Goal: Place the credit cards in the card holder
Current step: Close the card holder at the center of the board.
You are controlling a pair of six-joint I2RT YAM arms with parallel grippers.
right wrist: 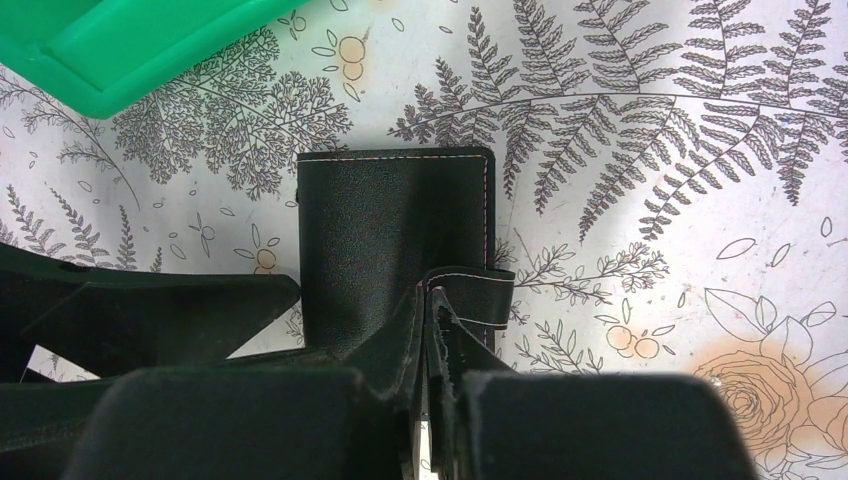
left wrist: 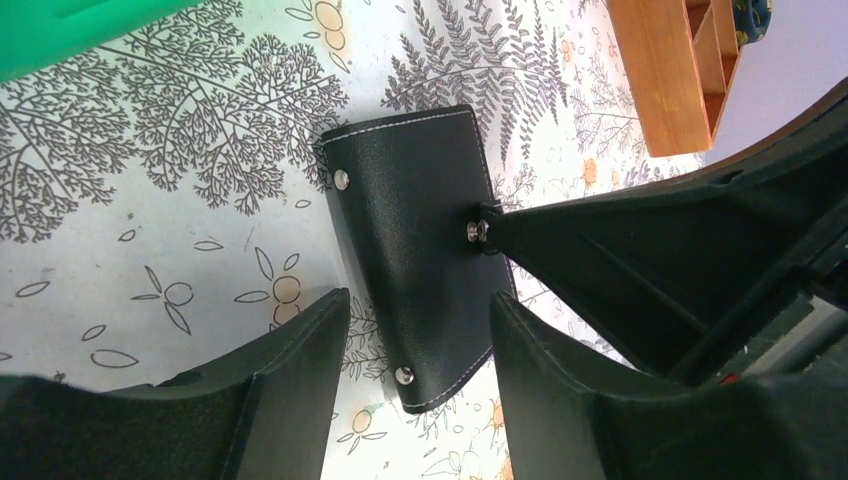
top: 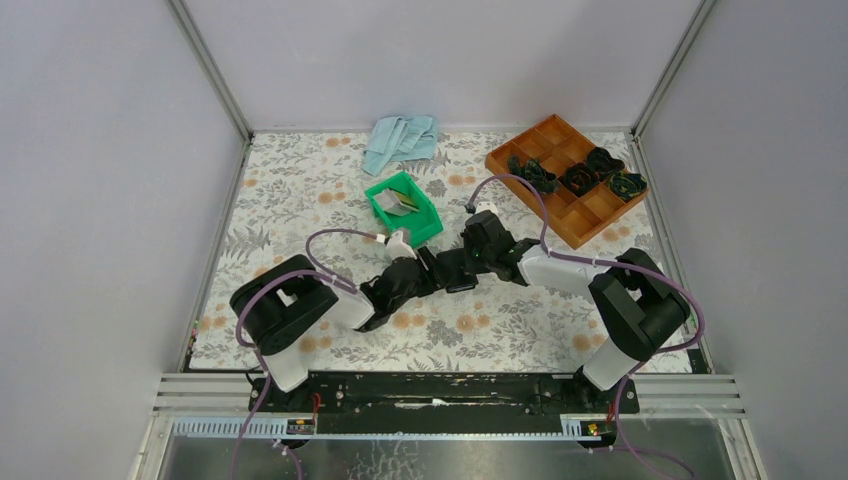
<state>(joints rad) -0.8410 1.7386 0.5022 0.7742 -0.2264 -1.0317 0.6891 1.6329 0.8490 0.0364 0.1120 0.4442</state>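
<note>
Black card holder (left wrist: 415, 250) lies folded on the flowered cloth (top: 300, 190) at mid-frame of the top view. The right gripper (right wrist: 437, 300) is clamped on its tab (right wrist: 478, 297), and the left gripper (left wrist: 418, 310) has its jaws apart astride the holder's lower end. Pulling the tab with the body unpinned may drag the whole holder along, or the tab may slip free; the cards (top: 397, 203) sit in the green bin (top: 428, 218), upper centre.

Near end of card holder (right wrist: 390, 220) in view below right gripper (right wrist: 433, 305). Wrist views crop green bin (right wrist: 130, 45). Top view: credit cards (top: 398, 203) too small to count.
</note>
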